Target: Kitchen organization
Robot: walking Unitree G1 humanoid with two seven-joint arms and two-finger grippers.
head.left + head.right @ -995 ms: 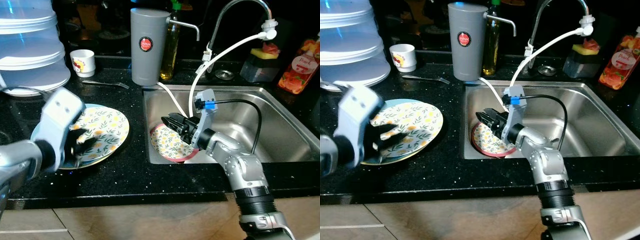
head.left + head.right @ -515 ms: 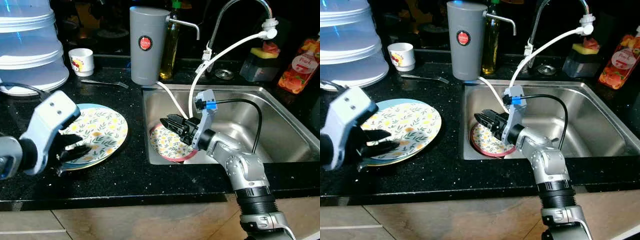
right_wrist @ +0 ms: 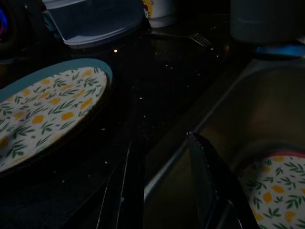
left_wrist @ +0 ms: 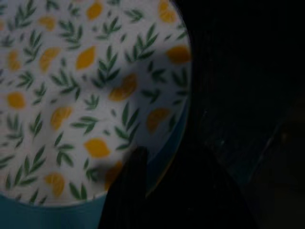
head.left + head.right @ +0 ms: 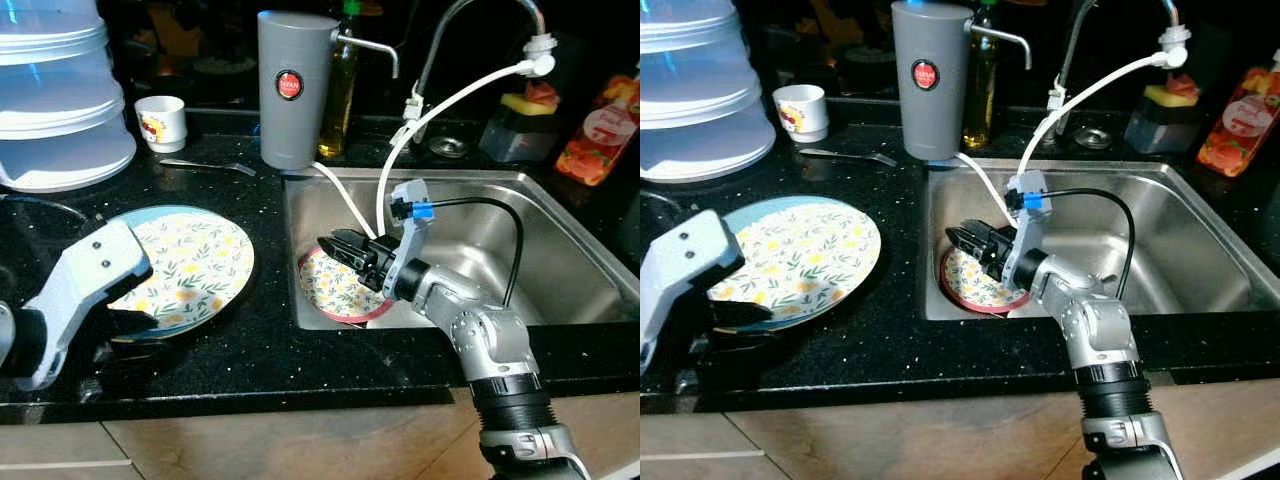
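The small red-rimmed plate lies in the sink at its 9 o'clock corner. It looks hard, slippery and breakable, so hold its rim. The right gripper hangs over it with fingers apart, grasping nothing. At the big plate on the table, I cannot tell how the left gripper stands.

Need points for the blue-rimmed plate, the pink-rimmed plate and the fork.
blue-rimmed plate [image 5: 195, 265], left eye view, on its patterned middle, on the counter.
pink-rimmed plate [image 5: 335, 293], left eye view, on its patterned face, inside the sink.
fork [image 5: 845, 154], right eye view, on its handle, on the counter.
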